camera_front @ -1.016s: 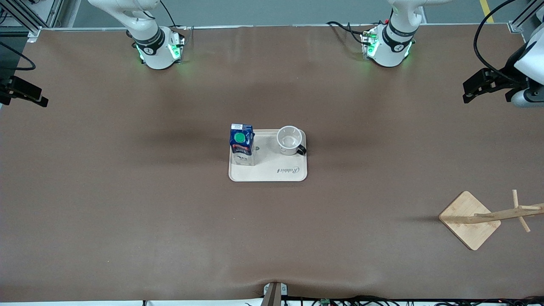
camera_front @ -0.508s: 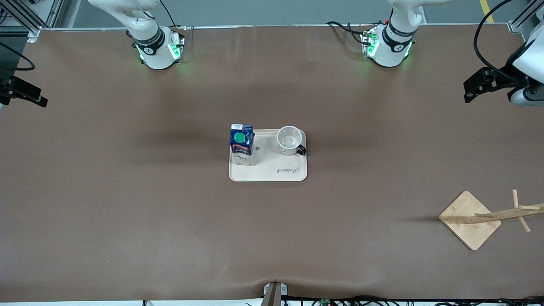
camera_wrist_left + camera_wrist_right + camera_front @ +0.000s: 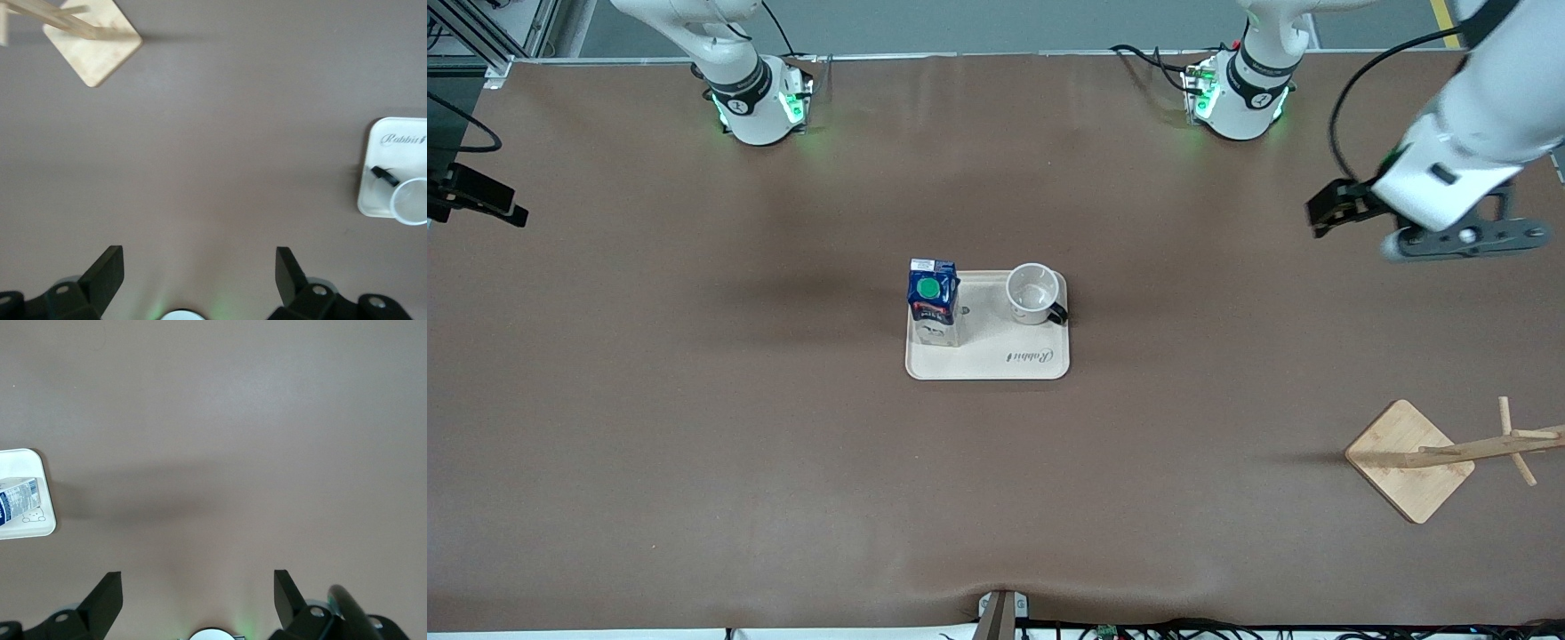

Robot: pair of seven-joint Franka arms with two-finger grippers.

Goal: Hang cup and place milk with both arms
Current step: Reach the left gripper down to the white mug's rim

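The left gripper (image 3: pixel 199 280), fingers spread, hangs over bare table; the right gripper (image 3: pixel 197 600) is likewise spread and empty. The tray (image 3: pixel 996 364) carries the milk (image 3: pixel 933 300) and, at its three o'clock, the cup (image 3: pixel 1033 293), both well apart from either gripper.

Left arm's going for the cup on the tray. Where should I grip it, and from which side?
Probably the cup rim from above: it stands upright, mouth open, so one finger can go inside the wall. Come down on the side toward the milk, away from the black handle, leaving the loop free for the rack peg. The left gripper is open.
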